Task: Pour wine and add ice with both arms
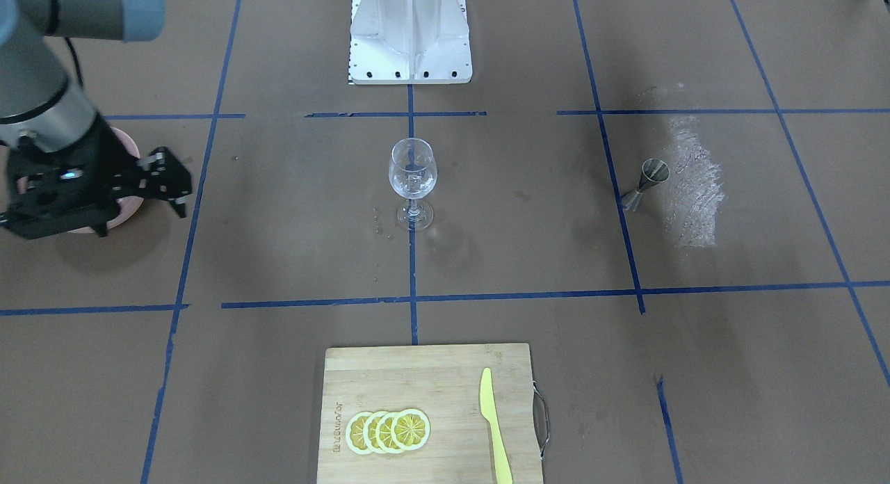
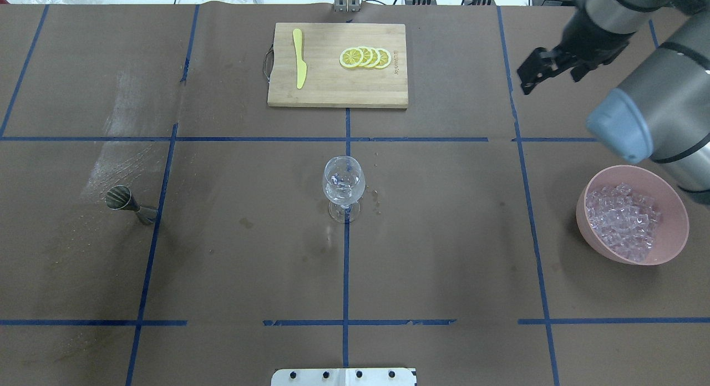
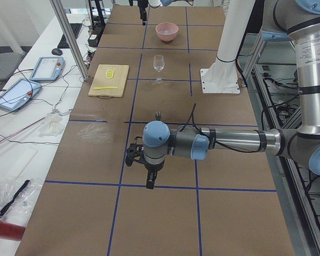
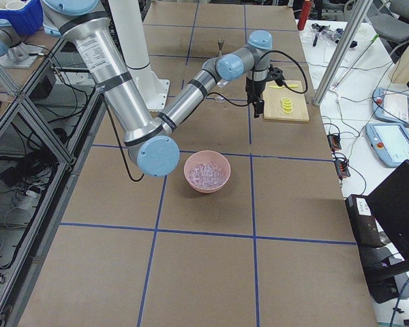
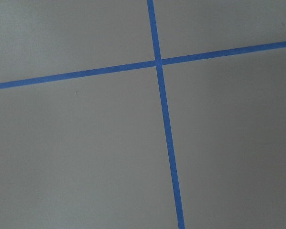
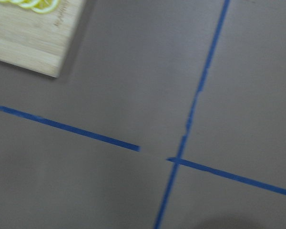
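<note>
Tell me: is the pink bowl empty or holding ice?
Holding ice: a heap of clear chunks lies inside the pink bowl, below its rim.

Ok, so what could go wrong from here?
The right arm has its elbow close by the pink bowl; if it swings, it might clip the rim. The wine glass stands on a narrow foot with droplets beside it, so a nudge while adding ice could tip it.

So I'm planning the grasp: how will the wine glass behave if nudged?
The wine glass stands on a thin stem and small foot, so a push at the bowl would probably tip it. Droplets beside its foot hint it may be wet and slippery.
</note>
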Tool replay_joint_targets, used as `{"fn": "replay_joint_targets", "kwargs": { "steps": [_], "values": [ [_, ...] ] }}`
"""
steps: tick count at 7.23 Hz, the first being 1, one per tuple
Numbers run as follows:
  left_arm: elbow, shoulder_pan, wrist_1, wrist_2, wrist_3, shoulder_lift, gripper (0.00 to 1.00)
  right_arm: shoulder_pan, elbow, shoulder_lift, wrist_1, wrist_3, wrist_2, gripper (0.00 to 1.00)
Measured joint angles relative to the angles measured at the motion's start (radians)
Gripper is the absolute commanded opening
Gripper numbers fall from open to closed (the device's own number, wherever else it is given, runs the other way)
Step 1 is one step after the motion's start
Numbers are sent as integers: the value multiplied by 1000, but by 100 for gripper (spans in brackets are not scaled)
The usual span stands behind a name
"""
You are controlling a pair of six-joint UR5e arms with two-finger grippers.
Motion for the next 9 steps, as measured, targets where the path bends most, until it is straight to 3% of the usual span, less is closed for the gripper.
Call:
{"fn": "replay_joint_targets", "kwargs": {
  "steps": [3, 6, 9],
  "values": [
    [-21, -5, -4, -1, 3, 12, 100, 230, -27, -231, 1, -346, 45, 100],
    [-15, -4, -4, 0, 1, 10, 100, 377, -36, -477, 74, -495, 12, 100],
    [-14, -4, -5, 1, 2, 9, 100, 449, -79, -582, 118, -525, 70, 100]
  ]
}}
